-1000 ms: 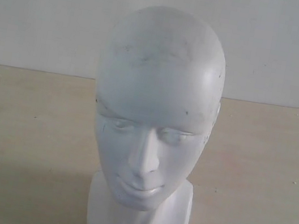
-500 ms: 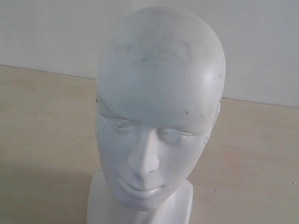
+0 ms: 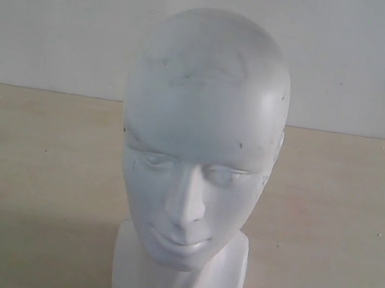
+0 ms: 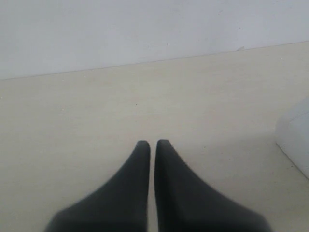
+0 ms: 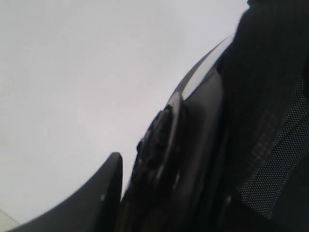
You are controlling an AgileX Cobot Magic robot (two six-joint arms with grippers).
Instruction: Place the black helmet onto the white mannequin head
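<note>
The bald, glossy white mannequin head [image 3: 199, 138] stands mid-frame on the pale wooden table [image 3: 34, 162], with tabletop showing wide to both sides and a plain white wall [image 3: 52, 10] behind. The left gripper [image 4: 152, 145], its fingers together, hangs over the table near the head's neck block. The right gripper [image 5: 120, 174], with one finger showing, is clamped on the rim of the matte black helmet [image 5: 251, 121].

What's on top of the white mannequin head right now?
Nothing. The glossy white mannequin head has a bare crown, with plain wall behind. The matte black helmet shows only in the right wrist view, so where it sits relative to the head is unseen.
</note>
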